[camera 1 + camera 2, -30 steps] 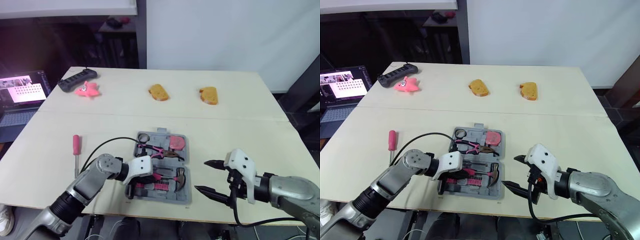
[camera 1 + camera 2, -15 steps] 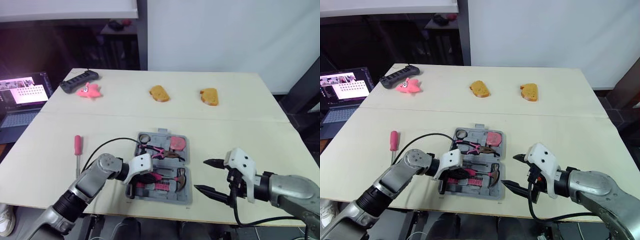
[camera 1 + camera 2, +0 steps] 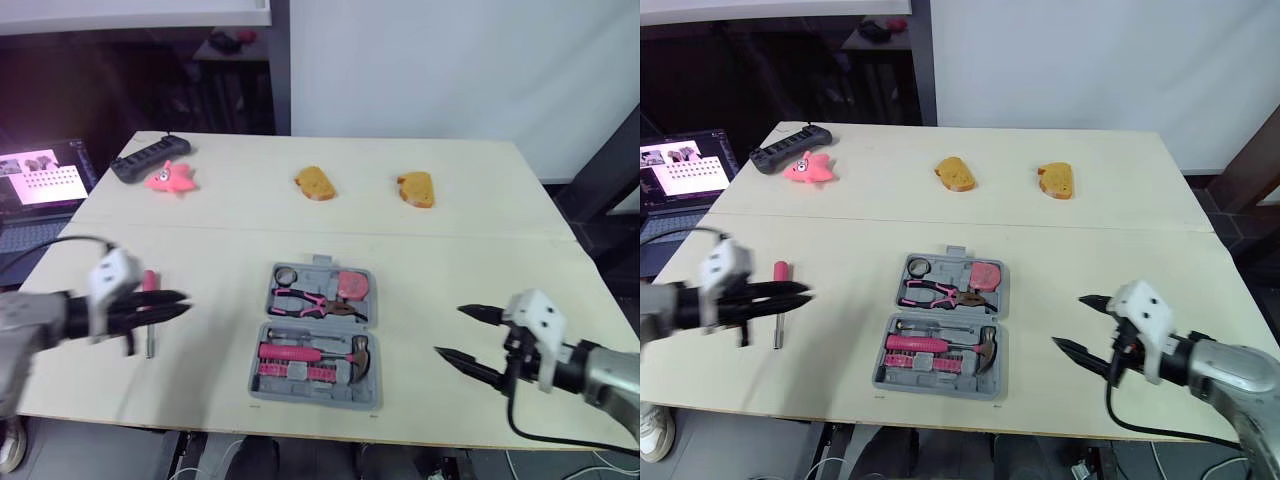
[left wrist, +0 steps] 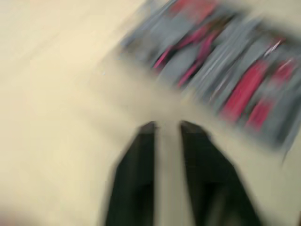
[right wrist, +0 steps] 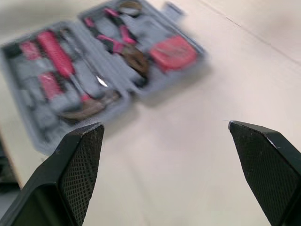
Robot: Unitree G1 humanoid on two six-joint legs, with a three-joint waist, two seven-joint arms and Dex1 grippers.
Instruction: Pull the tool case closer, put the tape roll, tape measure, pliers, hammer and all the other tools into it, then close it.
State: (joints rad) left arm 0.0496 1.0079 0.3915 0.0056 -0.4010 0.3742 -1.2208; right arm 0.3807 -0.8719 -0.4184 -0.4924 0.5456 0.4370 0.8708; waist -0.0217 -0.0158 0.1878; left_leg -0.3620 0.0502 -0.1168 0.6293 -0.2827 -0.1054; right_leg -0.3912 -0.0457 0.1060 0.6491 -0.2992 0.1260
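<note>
Although the tool case [image 3: 300, 397] lies open mid-table, one pink-handled screwdriver [image 3: 150, 283] lies well to its left, long axis pointing away from the robot, handle far. The left gripper [image 3: 180, 300] hangs across it, far nearer; its spread cannot be told. The right gripper [image 3: 450, 331] is spread wide and empty beyond the case. Bare table [image 3: 220, 300] lies between screwdriver and case.

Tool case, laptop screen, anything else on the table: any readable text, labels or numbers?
No text can be read.
Laptop screen: pale grid of marks, too small to read.
Tool case: no lettering can be made out on the shell or on the tools in it.
Tape measure: plain pink face, any label too small to tell.
</note>
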